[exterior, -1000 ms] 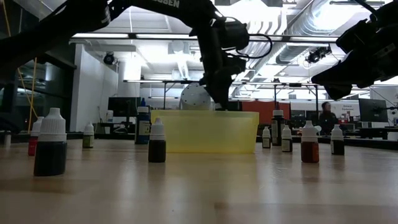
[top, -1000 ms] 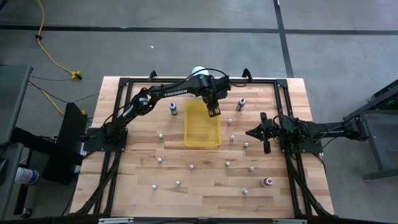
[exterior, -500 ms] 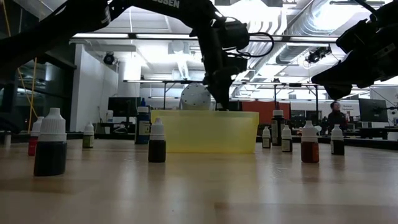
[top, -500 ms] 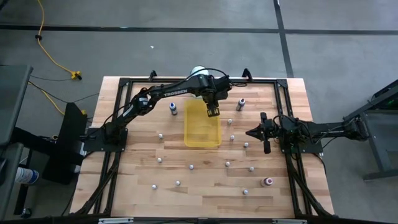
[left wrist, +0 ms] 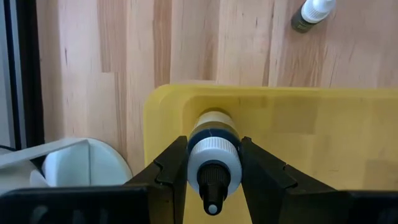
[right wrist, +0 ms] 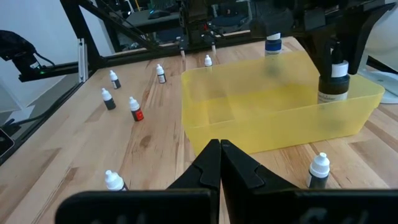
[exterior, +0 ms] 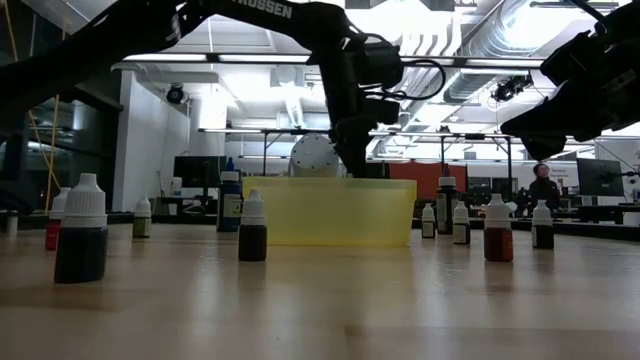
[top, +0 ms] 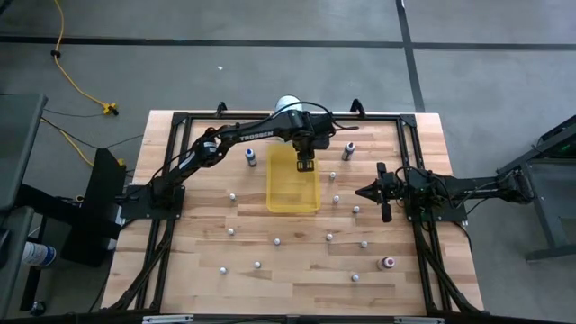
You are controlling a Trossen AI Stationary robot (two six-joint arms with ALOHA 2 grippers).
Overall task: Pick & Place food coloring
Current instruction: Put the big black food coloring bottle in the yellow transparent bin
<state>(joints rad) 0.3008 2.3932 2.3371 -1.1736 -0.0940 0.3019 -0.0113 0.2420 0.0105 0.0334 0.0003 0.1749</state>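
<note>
My left gripper (left wrist: 213, 157) is shut on a food coloring bottle (left wrist: 213, 132) with a white cap and dark blue body. It holds the bottle upright inside the far end of the yellow tray (top: 292, 193), as the right wrist view shows with the bottle (right wrist: 333, 79) low in the tray (right wrist: 249, 106). Several tiny food coloring bottles stand scattered on the table, such as one bottle (top: 277, 241) and another bottle (top: 233, 196). Taller ones are a blue bottle (top: 250, 157), a dark bottle (top: 349, 150) and a reddish bottle (top: 388, 263). My right gripper (top: 364, 191) waits shut, right of the tray.
A large white cylindrical container (top: 288, 105) stands just behind the tray. Black frame rails (top: 409, 162) border the wooden table. In the low view, bottles (exterior: 82, 230) stand near the front, and a person (exterior: 545, 188) shows far off in the room.
The left gripper has moved slightly lower over the tray's far end, bottle still in it. The right arm has not moved.
</note>
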